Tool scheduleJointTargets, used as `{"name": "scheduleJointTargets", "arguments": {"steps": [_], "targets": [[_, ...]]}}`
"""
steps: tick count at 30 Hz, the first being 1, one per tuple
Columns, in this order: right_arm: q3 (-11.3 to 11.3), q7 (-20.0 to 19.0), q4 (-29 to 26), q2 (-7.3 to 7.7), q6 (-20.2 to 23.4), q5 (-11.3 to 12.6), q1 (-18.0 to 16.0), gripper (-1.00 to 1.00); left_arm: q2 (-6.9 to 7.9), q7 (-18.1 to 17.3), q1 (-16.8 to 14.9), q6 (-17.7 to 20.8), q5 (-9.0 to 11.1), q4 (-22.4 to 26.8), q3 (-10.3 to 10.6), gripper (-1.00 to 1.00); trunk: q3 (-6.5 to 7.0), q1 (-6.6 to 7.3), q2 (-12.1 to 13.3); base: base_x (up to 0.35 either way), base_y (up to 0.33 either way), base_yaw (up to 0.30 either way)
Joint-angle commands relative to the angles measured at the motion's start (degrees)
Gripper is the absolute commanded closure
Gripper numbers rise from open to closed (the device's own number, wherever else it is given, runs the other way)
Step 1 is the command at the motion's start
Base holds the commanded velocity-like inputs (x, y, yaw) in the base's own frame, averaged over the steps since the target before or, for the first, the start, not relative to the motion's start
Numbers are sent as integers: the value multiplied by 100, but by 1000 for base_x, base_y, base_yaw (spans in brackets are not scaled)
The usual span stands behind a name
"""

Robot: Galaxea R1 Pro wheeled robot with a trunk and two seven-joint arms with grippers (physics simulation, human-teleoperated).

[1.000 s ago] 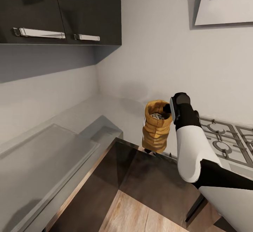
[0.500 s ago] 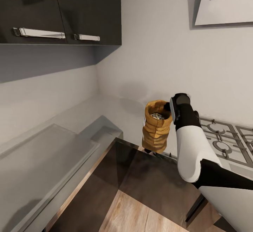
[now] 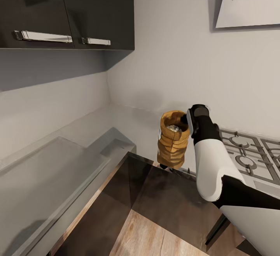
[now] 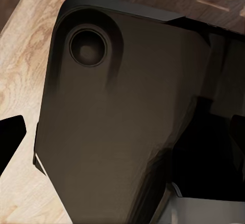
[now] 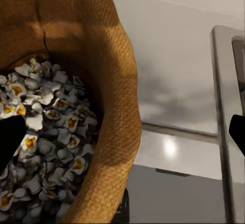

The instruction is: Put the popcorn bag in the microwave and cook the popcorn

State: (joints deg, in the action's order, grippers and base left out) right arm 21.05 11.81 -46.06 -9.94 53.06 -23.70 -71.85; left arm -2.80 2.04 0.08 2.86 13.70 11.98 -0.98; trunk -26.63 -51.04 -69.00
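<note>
The popcorn bag [image 3: 173, 144] is a tan crumpled sack with whitish kernels at its top. It stands upright at the front edge of the grey countertop [image 3: 116, 122]. My right gripper [image 3: 186, 119] is at the bag's rolled rim from the hob side. In the right wrist view the right gripper [image 5: 122, 132] straddles the bag's wall [image 5: 115, 96]. One fingertip [image 5: 10, 140] is over the kernels and the other fingertip [image 5: 237, 132] is far outside, so the gripper is open. My left gripper [image 4: 122, 132] is open, over the robot's dark base and the wood floor. The microwave is out of view.
A gas hob [image 3: 249, 153] with grey grates lies right of the bag, behind my right arm. Dark wall cabinets [image 3: 66, 11] hang at the upper left and a pale hood [image 3: 249, 1] at the upper right. The worktop turns a corner and runs along the left wall.
My right wrist has shifted slightly left, closer over the bag's rim. The bag stays in the same place.
</note>
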Motion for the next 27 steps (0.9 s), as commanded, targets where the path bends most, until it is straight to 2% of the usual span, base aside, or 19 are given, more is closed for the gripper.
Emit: {"name": "scheduleJointTargets", "arguments": {"steps": [1,6,16,18,19,27], "targets": [[23,10,23,-5,-26,7,-5,-100,-2,16,1,30,36,14,-8,-100,-6,0,-4,0,0,0],[38,-61,59,-5,-110,-152,-4,-100,-1,15,1,30,36,14,-8,-100,-6,0,-4,0,0,0],[40,-72,78,-5,-216,-152,-9,-100,-1,16,1,30,37,15,-8,-100,-6,0,-4,0,0,0],[40,-66,81,-5,-280,-103,-6,-100,-1,15,1,30,36,15,-8,-100,-6,0,-4,0,0,0],[41,-60,115,-5,-602,19,-5,-100,-1,15,1,30,36,14,-8,-100,-6,0,-4,0,0,0],[40,-48,265,-5,-643,131,-8,-100,-1,24,1,35,45,23,-5,-100,-6,0,-4,0,0,0]]}}
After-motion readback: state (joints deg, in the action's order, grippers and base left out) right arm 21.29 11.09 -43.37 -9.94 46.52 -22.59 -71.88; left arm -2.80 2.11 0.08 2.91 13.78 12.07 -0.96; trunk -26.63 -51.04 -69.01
